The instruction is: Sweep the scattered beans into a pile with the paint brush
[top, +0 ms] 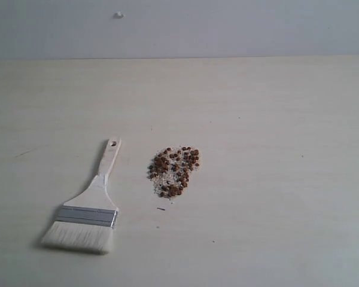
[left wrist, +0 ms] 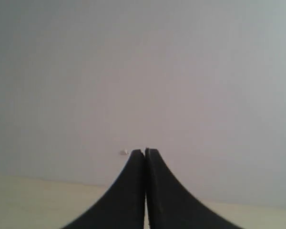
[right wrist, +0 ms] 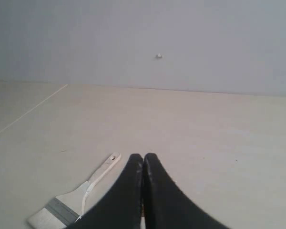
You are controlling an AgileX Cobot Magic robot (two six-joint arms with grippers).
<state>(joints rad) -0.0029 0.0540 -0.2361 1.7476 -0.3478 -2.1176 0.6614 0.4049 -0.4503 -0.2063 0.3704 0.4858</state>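
Both grippers are clenched on nothing: L gripper (left wrist: 144, 151) has its pads pressed together w/ only wall and a strip of table beyond the tips; R gripper (right wrist: 143, 156) is likewise. The paint brush (top: 90, 200) lies flat on the table (top: 275, 179), untouched, ahead of and below the R fingertips, holed handle end nearest them, bristles furthest. The beans (top: 175, 172) sit just beside the handle, not touching, loosely bunched w/ whitish crumbs; the R wrist view shows only slivers of them behind the fingers. Step in hand, prob: pick up the brush. Best w/ R arm: spread the jaws, drop over mid-handle, pinch across the narrow width, then short light strokes inward so beans don't roll.
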